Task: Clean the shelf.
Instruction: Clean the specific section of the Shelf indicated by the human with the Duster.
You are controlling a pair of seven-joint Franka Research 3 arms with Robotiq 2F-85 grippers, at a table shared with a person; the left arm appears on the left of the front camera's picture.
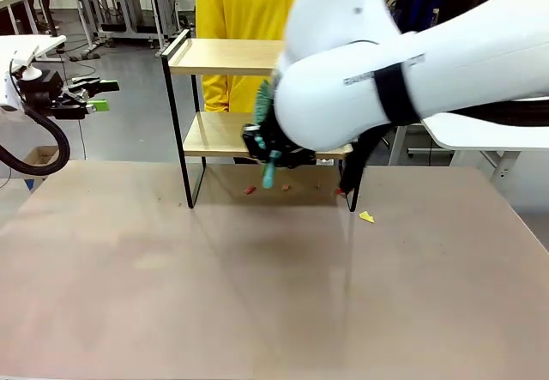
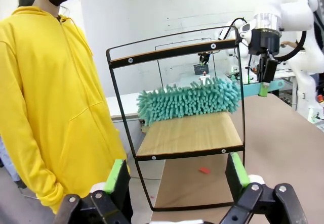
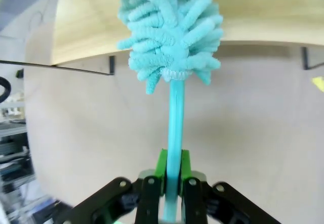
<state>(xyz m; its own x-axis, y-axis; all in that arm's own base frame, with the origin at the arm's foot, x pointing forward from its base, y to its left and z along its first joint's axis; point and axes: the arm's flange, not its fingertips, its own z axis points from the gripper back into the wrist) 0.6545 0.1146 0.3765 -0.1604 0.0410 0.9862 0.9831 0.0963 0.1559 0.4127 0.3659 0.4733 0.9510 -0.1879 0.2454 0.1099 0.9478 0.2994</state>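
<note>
The right gripper is clamped on the handle of a teal microfibre duster. The duster's head lies along the lower of the 2 boards of the shelf, which stands just in front of the person. The left gripper hangs wide apart, well to the shelf's left. A hard sweep could shove the light shelf or snag its frame. It could also only drop debris among the red crumbs beneath the shelf.

Right arm, white and jointed, reaches in from picture right across the middle, wrist turned downward. Right gripper, black with two green-padded fingers, is clamped with jaws nearly together on the thin teal duster handle. Left arm, white, stands back at the left edge. Left gripper, black and green-padded, is level, its jaws spread wide and holding nothing.
</note>
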